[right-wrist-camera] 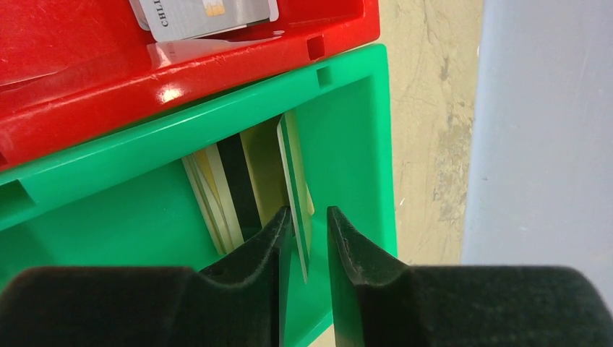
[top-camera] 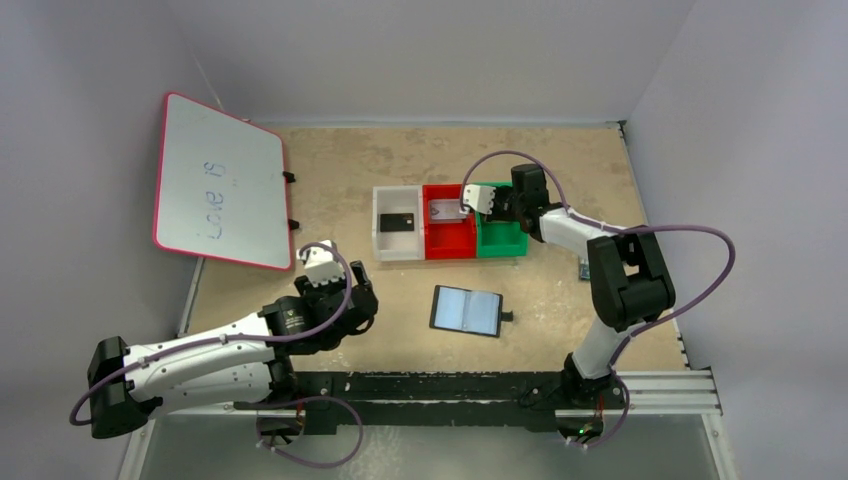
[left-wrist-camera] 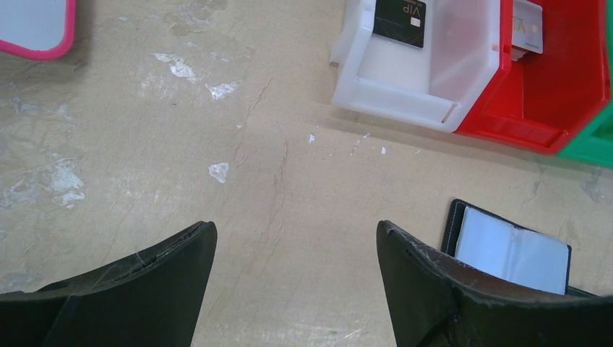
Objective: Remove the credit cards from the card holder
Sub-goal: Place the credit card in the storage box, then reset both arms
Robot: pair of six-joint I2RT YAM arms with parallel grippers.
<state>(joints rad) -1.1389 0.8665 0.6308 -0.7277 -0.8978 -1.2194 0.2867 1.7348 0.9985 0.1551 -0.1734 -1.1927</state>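
Tabletop (top-camera: 350,160) of scuffed tan is seen, with a pink-framed whiteboard (top-camera: 220,195) propped well beyond and to the left of the card holder (top-camera: 466,311). A white bin (top-camera: 398,247), a red bin (top-camera: 450,244) and a green bin (top-camera: 500,244) are lined up touching, beyond the card holder, which is laid open, grey-blue faces up. The left gripper (left-wrist-camera: 295,230) is held left of the card holder, jaws spread wide and empty. The right gripper (right-wrist-camera: 309,215) is lowered into the green bin, jaws parted narrowly around the pale green-and-white card (right-wrist-camera: 293,173) standing on edge; whether it is pinched cannot be told. The black card (top-camera: 397,221) is laid in the white bin, the silver-grey card (right-wrist-camera: 209,13) in the red bin.
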